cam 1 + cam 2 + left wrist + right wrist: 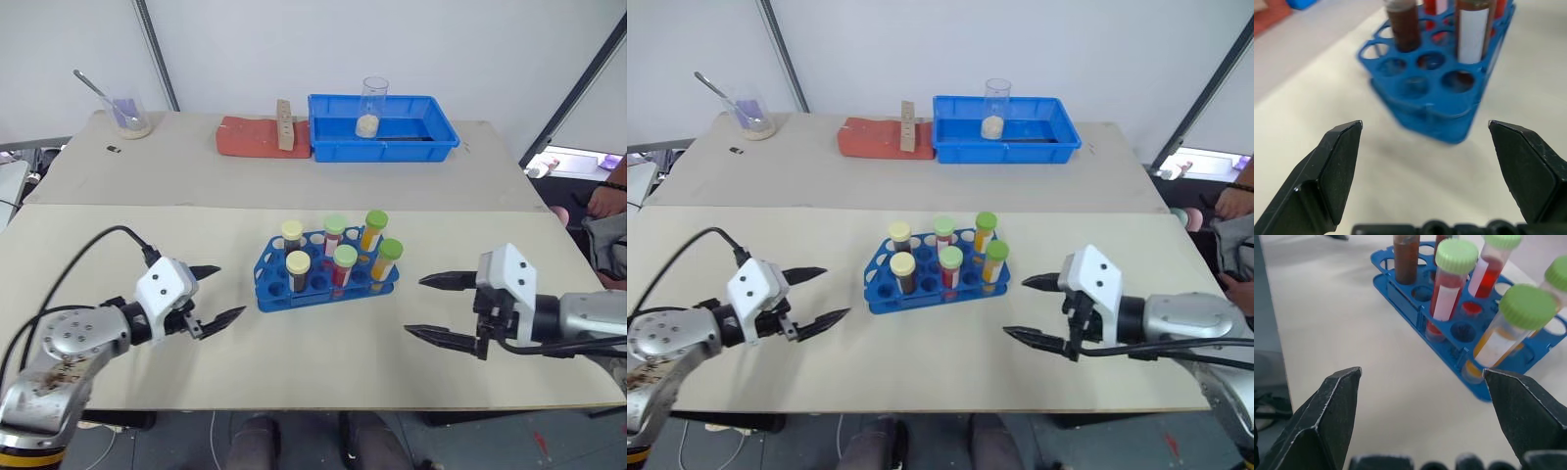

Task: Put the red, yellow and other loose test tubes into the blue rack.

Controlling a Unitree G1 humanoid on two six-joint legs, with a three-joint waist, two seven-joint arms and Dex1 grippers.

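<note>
The blue rack [326,276] stands at the frame's centre on the bench — six capped tubes [345,264] upright in it, filled brown, red and yellow.

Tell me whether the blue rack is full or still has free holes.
Not full. The blue rack holds six capped tubes; several round holes at its left end stand empty.

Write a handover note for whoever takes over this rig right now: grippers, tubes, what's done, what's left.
Left gripper: open, empty, left of the blue rack.
Right gripper: open, empty, right of the rack.
Six capped tubes stand in the rack: two with brown contents, two red, two yellow-orange.
No loose tubes visible on the table.
Left: seemingly nothing; check the blue bin at the back before closing out.
</note>
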